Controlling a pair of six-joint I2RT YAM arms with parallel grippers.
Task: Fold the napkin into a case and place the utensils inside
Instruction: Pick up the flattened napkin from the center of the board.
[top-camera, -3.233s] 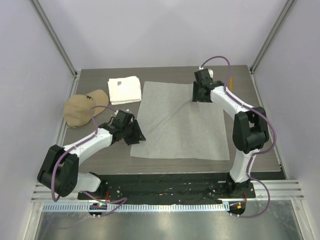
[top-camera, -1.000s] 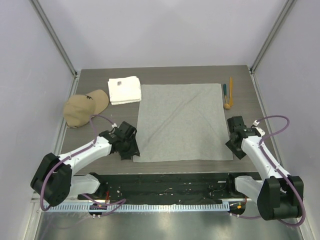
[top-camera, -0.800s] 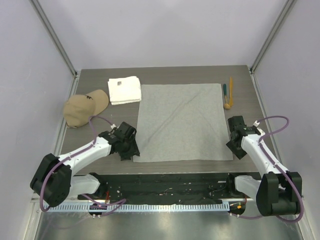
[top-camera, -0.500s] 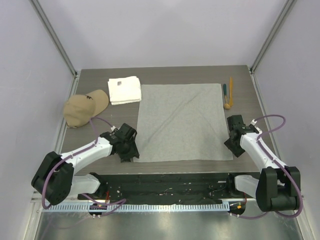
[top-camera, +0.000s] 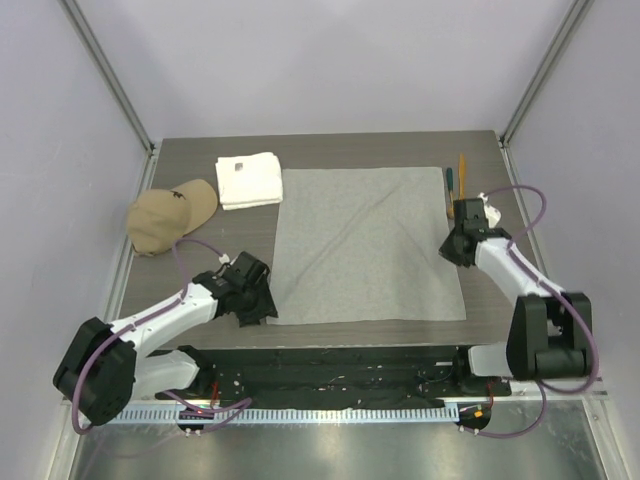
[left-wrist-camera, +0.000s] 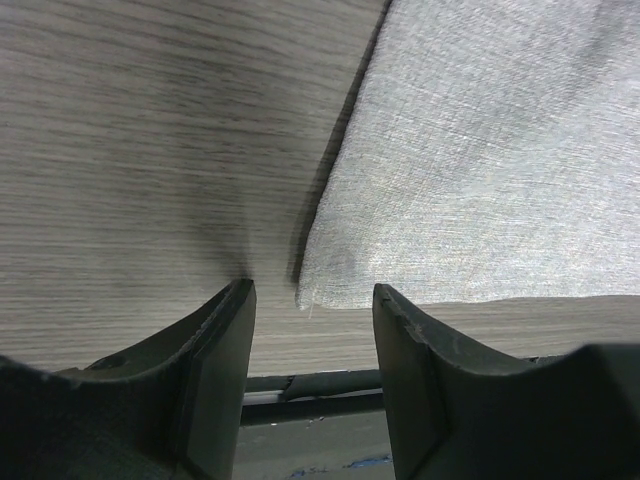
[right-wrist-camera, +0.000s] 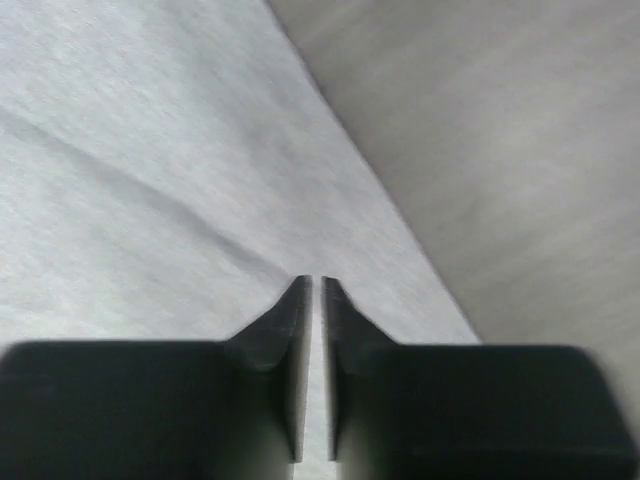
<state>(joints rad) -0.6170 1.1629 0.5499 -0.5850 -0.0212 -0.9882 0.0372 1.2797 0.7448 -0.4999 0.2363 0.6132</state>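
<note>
Flat napkin (top-camera: 360, 245) at frame centre; left gripper (left-wrist-camera: 312, 290), jaws open astride its lower-left corner; right gripper (right-wrist-camera: 317, 283), jaws nearly closed at right edge, grip indeterminable.

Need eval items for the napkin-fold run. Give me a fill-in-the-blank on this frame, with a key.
1. The napkin lies spread flat, not yet ___.
2. The left gripper stands open over the napkin's near-___ corner.
3. The utensils lie by the napkin's far-___ corner.
4. The towel next to the tan cap is ___.

Missing words: folded; left; right; white.
</note>
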